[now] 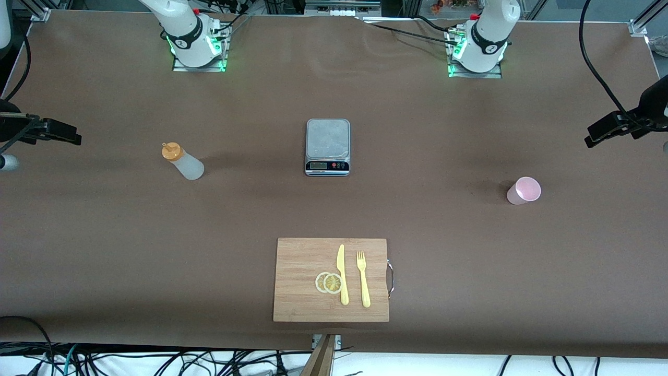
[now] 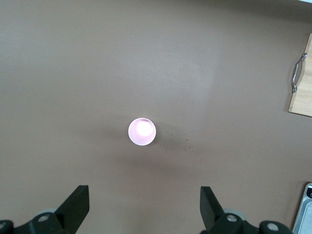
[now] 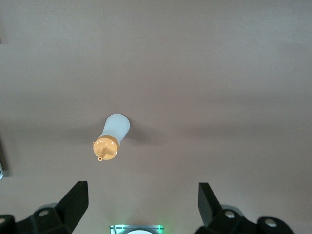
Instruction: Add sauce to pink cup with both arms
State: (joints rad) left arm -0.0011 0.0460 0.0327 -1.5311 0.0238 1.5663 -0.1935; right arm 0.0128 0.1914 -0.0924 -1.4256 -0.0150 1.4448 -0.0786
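Observation:
The sauce bottle (image 1: 182,161), whitish with an orange cap, stands on the brown table toward the right arm's end. In the right wrist view the sauce bottle (image 3: 113,136) shows far below my right gripper (image 3: 141,191), which hangs high over it, open and empty. The pink cup (image 1: 523,190) stands upright toward the left arm's end. My left gripper (image 2: 145,194) hovers high over the pink cup (image 2: 142,131), open, with nothing between its fingers. Both grippers show in the front view; the arms' bases do too.
A kitchen scale (image 1: 327,147) sits mid-table between the bottle and the cup. Nearer the front camera lies a wooden cutting board (image 1: 302,261) with a yellow knife (image 1: 342,274), a fork (image 1: 363,279) and lemon slices (image 1: 329,282). My black grippers (image 1: 623,125) reach in at both table ends.

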